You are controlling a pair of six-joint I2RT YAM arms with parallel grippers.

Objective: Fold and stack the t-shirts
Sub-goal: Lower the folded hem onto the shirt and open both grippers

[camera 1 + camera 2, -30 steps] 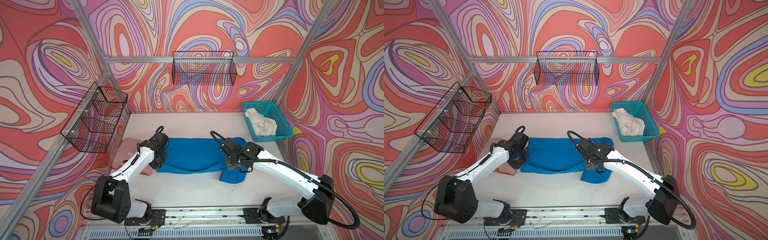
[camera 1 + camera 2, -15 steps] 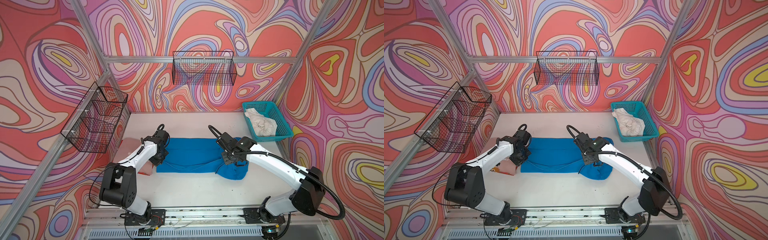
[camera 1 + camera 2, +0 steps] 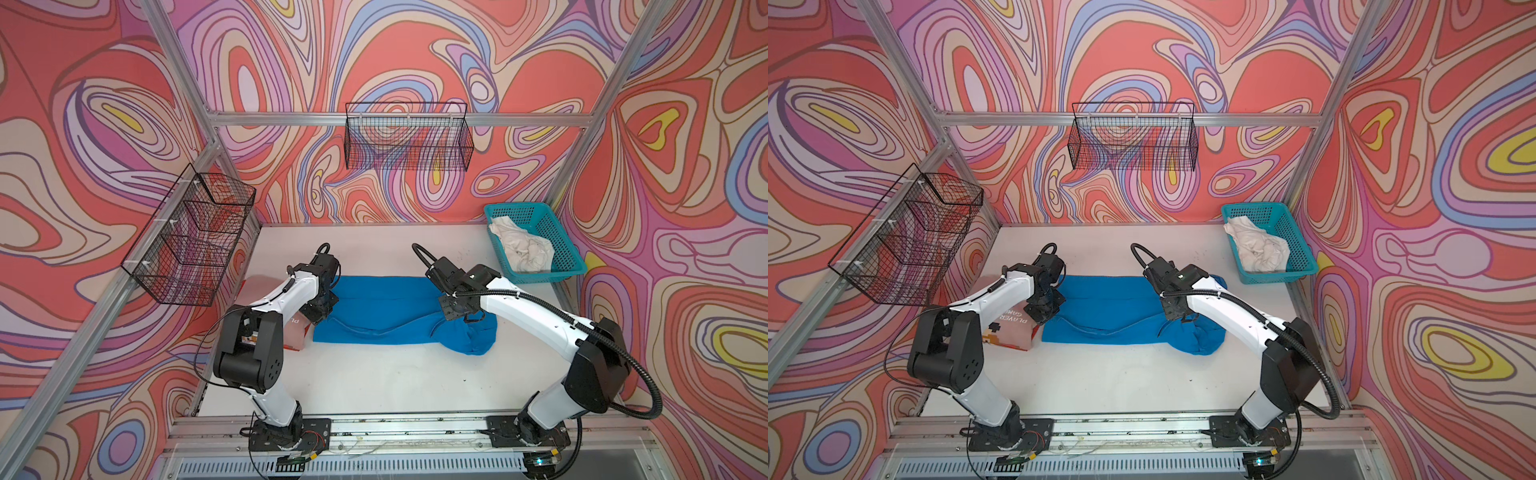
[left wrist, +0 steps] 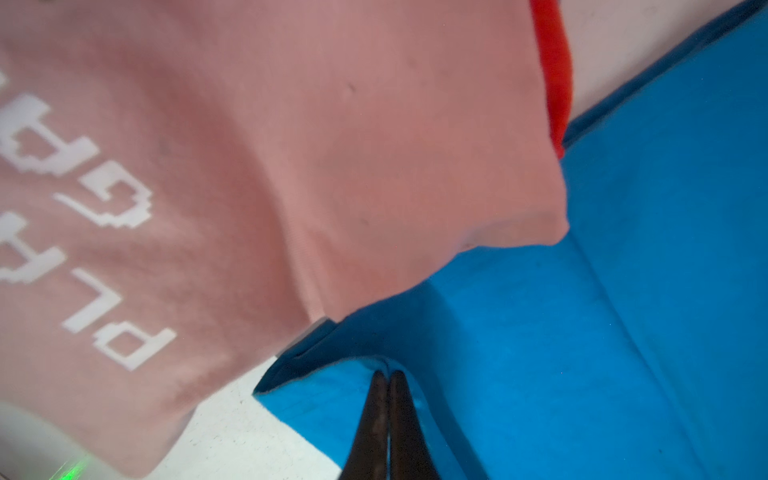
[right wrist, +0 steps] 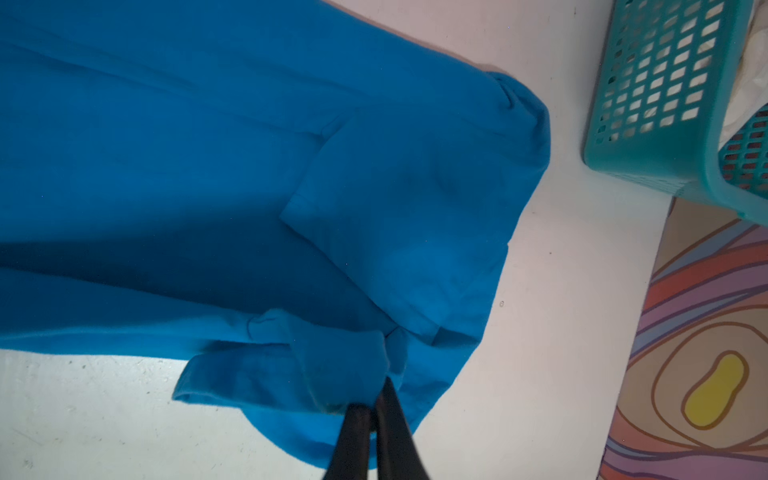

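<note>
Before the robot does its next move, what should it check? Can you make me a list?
1. The left jaws shut on the blue t-shirt: ok.
2. The right jaws shut on its other end: ok.
3. Cloth lying flat: not ok, bunched near the right jaws.
4. The pink t-shirt apart from the blue one: cannot tell.
5. The off-white t-shirt out of the way in the teal basket: ok.

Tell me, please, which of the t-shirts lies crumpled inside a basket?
The off-white t-shirt: it alone lies bunched in the teal basket, while the blue t-shirt is stretched along the table and the pink lettered t-shirt sits folded beside it.
</note>
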